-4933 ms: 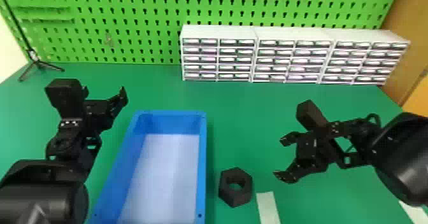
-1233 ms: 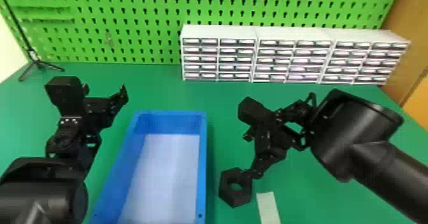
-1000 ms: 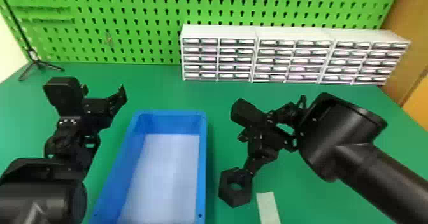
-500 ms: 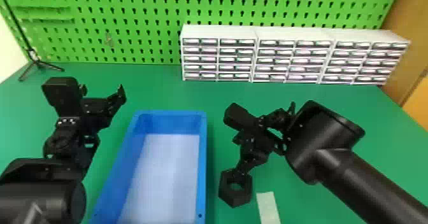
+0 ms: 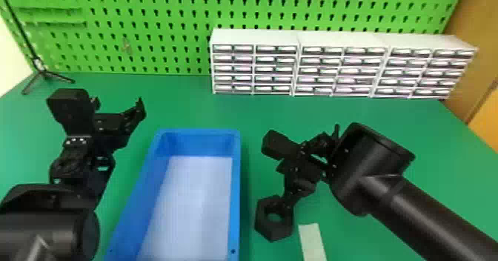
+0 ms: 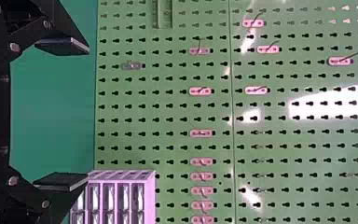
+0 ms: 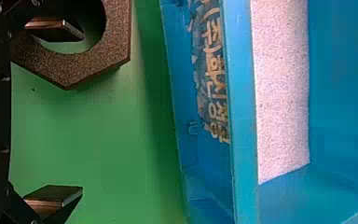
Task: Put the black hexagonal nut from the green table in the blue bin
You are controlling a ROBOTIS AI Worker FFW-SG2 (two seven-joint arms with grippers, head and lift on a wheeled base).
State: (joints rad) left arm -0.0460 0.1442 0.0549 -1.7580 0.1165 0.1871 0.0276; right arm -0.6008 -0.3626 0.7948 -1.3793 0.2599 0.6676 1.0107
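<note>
- Gaping, the right gripper (image 5: 283, 187) has one finger at the hole of the black hexagonal nut (image 5: 273, 233), the other apart from it.
- Nut: on green table (image 5: 192, 104), beside blue bin (image 5: 235, 190).
- Left gripper (image 5: 118, 103): fingers spread.

Workshop or lab | green pegboard (image 5: 163, 23) | hooks (image 6: 200, 91) | drawer cabinets (image 5: 341, 71)

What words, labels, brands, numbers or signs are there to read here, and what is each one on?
Blue bin: a line of partly worn print runs along its outer wall, facing the nut; I leave it unquoted.
White drawer cabinets: anything written on the drawer fronts is too small to read.
Black hexagonal nut: no lettering on the faces that show.
</note>
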